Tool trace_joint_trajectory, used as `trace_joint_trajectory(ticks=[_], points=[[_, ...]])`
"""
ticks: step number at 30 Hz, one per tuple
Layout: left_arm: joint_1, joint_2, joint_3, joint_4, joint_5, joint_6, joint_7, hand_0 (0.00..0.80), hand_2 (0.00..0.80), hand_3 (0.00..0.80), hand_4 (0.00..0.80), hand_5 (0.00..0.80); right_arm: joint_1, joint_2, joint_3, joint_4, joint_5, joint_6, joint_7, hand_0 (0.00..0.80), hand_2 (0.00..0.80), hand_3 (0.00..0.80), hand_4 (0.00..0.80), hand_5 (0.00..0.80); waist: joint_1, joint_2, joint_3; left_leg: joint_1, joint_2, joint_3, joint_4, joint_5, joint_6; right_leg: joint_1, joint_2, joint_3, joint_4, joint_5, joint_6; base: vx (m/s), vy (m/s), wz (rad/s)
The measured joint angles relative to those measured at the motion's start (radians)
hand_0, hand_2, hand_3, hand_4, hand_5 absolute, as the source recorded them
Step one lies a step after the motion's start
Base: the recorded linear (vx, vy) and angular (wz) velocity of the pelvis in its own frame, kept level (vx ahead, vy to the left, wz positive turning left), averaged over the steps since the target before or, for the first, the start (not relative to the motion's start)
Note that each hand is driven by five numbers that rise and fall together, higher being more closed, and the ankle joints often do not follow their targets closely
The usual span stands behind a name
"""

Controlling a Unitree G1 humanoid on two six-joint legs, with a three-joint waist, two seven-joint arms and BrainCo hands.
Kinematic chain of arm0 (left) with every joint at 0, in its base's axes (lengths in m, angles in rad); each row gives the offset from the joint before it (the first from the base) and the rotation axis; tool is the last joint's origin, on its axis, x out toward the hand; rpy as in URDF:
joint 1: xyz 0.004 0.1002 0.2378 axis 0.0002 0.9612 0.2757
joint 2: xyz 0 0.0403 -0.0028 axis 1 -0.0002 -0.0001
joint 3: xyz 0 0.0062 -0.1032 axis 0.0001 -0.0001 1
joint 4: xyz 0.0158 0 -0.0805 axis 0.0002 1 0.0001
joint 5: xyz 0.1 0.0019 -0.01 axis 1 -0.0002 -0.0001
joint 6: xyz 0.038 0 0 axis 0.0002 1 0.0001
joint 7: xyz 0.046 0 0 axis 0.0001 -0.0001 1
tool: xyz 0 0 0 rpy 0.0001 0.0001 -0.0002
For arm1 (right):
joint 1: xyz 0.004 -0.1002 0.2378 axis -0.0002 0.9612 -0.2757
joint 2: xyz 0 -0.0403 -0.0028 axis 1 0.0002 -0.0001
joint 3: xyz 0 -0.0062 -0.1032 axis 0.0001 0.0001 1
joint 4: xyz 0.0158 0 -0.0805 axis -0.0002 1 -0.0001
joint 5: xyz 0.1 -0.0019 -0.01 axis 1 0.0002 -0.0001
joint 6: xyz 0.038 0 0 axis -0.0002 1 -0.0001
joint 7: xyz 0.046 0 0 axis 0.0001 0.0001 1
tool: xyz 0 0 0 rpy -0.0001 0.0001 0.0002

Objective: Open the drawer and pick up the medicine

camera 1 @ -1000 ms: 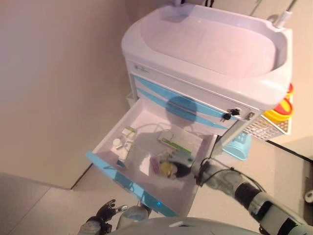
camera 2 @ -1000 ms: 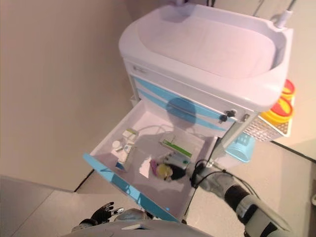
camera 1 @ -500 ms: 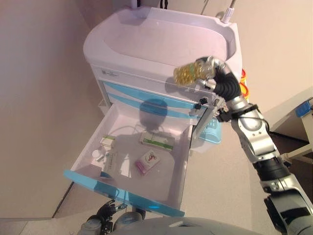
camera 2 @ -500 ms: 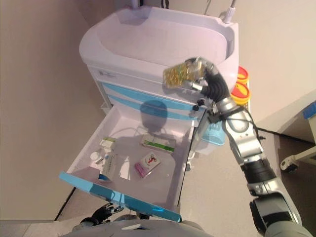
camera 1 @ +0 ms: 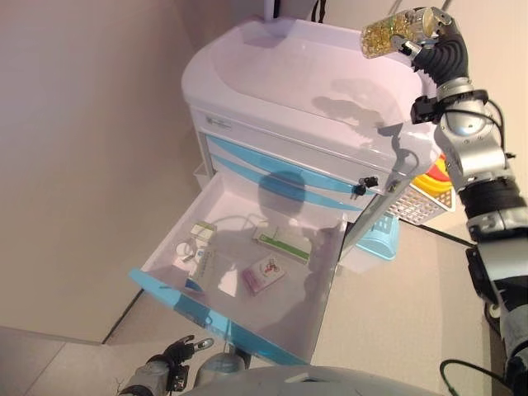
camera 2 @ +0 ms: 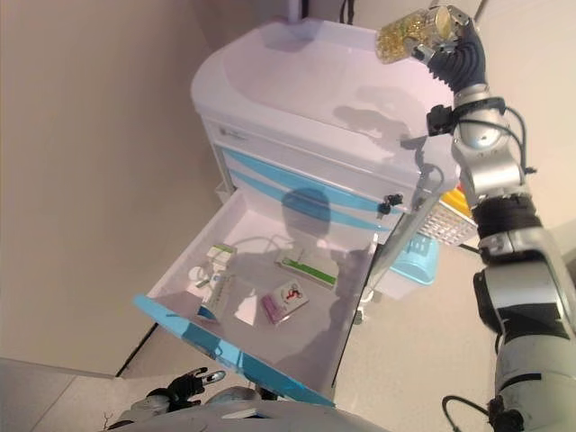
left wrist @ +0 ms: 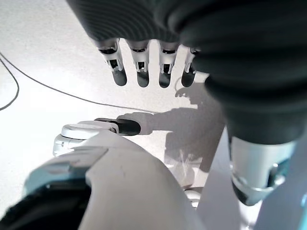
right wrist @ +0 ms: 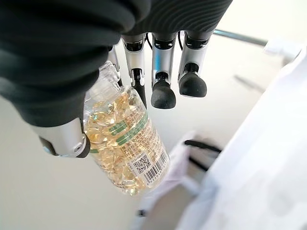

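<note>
My right hand (camera 1: 436,40) is shut on a clear bottle of yellow capsules (camera 1: 384,35) and holds it high above the back right of the white cart's top (camera 1: 313,74). The right wrist view shows thumb and fingers pinching the bottle (right wrist: 125,143). The cart's bottom drawer (camera 1: 210,309), with a blue front, stands pulled out. Inside lie a pink box (camera 1: 264,273), a green-and-white box (camera 1: 280,245) and small white packs (camera 1: 198,243). My left hand (camera 1: 169,363) hangs low beside the drawer front with straight fingers (left wrist: 139,67), empty.
A beige wall (camera 1: 82,148) runs along the left of the cart. A white wire basket with yellow-and-red containers (camera 1: 429,186) and a light blue bin (camera 1: 378,239) hang on the cart's right side. Pale floor (camera 1: 396,313) lies to the right.
My right hand has lifted the capsule bottle out of the drawer, up past the cart's front and above its top. The camera has shifted. The left hand stays low.
</note>
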Motion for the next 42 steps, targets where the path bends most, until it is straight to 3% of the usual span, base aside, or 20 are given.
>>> trace_joint_trajectory(ticks=[8,11,21,30,31,32,42], points=[[-0.010,0.016,-0.006,0.001,-0.029,0.008,-0.001,0.000,0.000,0.000,0.000,0.000,-0.155,-0.058,0.162,0.238,-0.110,0.106,0.127,0.800,0.800,0.800,0.800,0.800,0.049,0.000,0.000,-0.003,-0.007,-0.035,0.000,0.002,-0.001,0.013,-0.001,-0.024,-0.013,0.000,0.001,0.020,0.005,0.12],[-0.007,0.017,-0.006,0.001,-0.033,0.008,-0.003,0.000,0.000,0.000,0.000,0.000,-0.205,-0.087,0.224,0.291,-0.180,0.141,0.234,0.800,0.800,0.800,0.800,0.800,0.058,-0.001,0.000,-0.013,-0.009,-0.050,0.000,0.008,-0.002,0.012,-0.001,-0.041,-0.013,-0.001,0.002,0.002,0.003,0.18],[0.004,0.052,-0.006,0.000,-0.032,0.007,-0.024,0.000,0.000,0.000,0.000,0.000,-0.232,-0.107,0.316,0.359,-0.284,0.174,0.522,0.800,0.800,0.800,0.800,0.800,0.081,-0.011,0.000,-0.015,-0.010,-0.058,0.000,0.012,-0.002,0.012,-0.001,-0.044,-0.012,-0.002,0.002,-0.003,0.000,0.02],[0.002,0.072,-0.006,-0.002,-0.031,0.007,-0.048,0.000,0.000,0.000,0.000,0.000,-0.229,-0.109,0.313,0.372,-0.350,0.146,0.567,0.800,0.800,0.800,0.800,0.800,0.080,-0.027,-0.008,-0.015,-0.010,-0.057,0.000,0.012,-0.002,0.011,-0.002,-0.044,-0.012,-0.002,0.003,0.000,0.000,0.00],[0.002,0.076,-0.006,-0.002,-0.031,0.007,-0.052,0.000,0.000,0.000,0.000,0.000,-0.228,-0.109,0.313,0.372,-0.354,0.141,0.569,0.665,0.665,0.665,0.665,0.665,0.080,-0.028,-0.008,-0.014,-0.010,-0.057,0.000,0.012,-0.002,0.011,-0.002,-0.043,-0.011,-0.002,0.003,0.000,0.000,0.00],[0.001,0.079,-0.006,-0.002,-0.031,0.007,-0.053,0.000,0.000,0.000,0.000,0.000,-0.227,-0.109,0.312,0.371,-0.358,0.140,0.568,0.000,0.000,0.000,0.000,0.000,0.080,-0.028,-0.008,-0.014,-0.010,-0.057,0.000,0.012,-0.002,0.011,-0.002,-0.043,-0.011,-0.002,0.003,0.000,0.000,0.00],[-0.005,0.089,-0.006,-0.002,-0.031,0.007,-0.065,0.000,0.000,0.000,0.000,0.000,-0.176,-0.111,0.289,0.368,-0.357,0.132,0.510,0.000,0.000,0.000,0.000,0.000,0.066,-0.028,-0.008,-0.016,-0.010,-0.053,0.000,0.012,-0.002,0.008,-0.002,-0.040,-0.010,-0.002,0.003,0.000,0.000,0.00]])
